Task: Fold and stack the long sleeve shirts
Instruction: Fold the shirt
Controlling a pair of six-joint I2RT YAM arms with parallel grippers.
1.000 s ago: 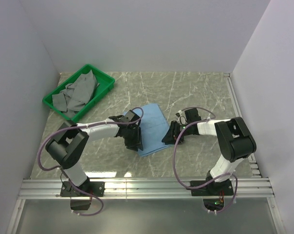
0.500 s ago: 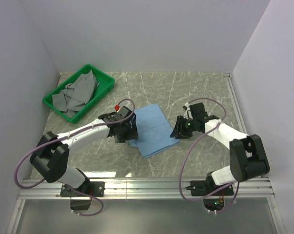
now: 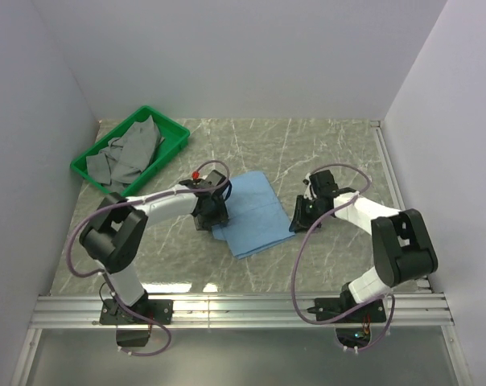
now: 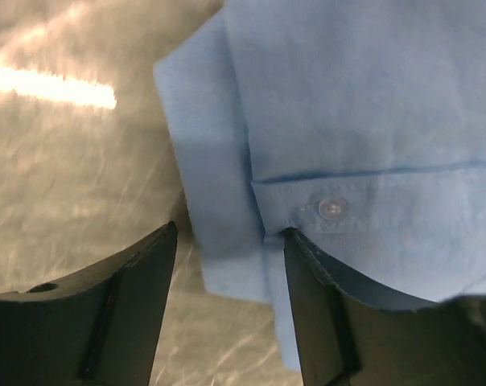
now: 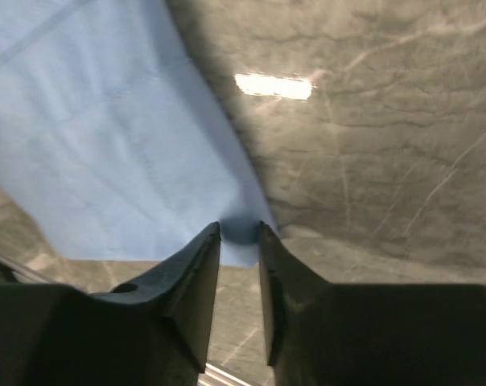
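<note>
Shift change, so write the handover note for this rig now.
Left gripper: open, over the shirt's left edge.
Right gripper: shut on the shirt's right edge.
Shirt: folded to a flat rectangle mid-table, between the arms.
Bin: grey cloths heaped inside.
Done: one shirt folded.
To do: release it; the grey cloths may be next.

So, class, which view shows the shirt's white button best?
The left wrist view: the button is close and sharp on the shirt. The top view shows the whole folded shirt, the button too small to see; the right wrist view shows only a plain corner.
</note>
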